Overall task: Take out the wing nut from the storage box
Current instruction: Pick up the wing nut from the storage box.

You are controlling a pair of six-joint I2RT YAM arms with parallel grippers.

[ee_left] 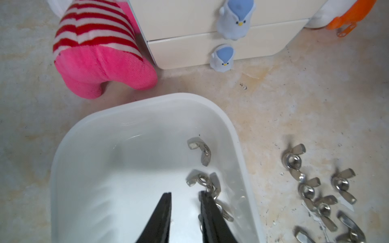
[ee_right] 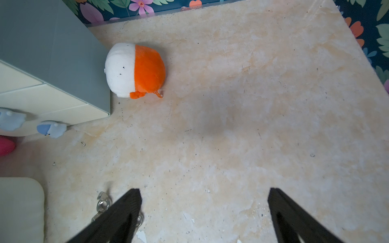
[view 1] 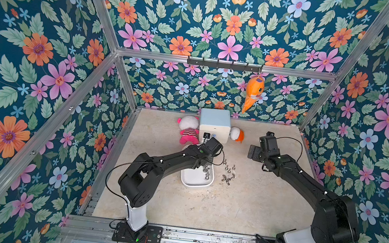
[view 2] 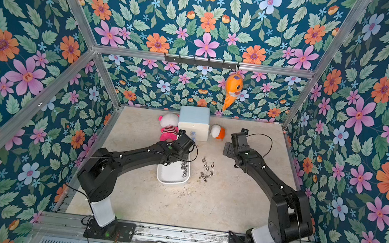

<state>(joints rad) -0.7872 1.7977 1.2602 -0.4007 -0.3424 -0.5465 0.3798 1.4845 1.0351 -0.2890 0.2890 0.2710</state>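
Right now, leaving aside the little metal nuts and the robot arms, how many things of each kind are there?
Soft toys: 3 (pink doll, orange-and-white ball, hanging orange one)
Drawer cabinet: 1
White tray: 1
Hook rail: 1
Total: 6

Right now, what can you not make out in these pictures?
- Wing nuts in the storage box: a finger of the left hand covers some in the left wrist view; the left arm covers part of the box in both top views.
- Storage box's near end: cut off by the left wrist view's edge.
- Wing nut by the right hand: half behind a finger, right wrist view.
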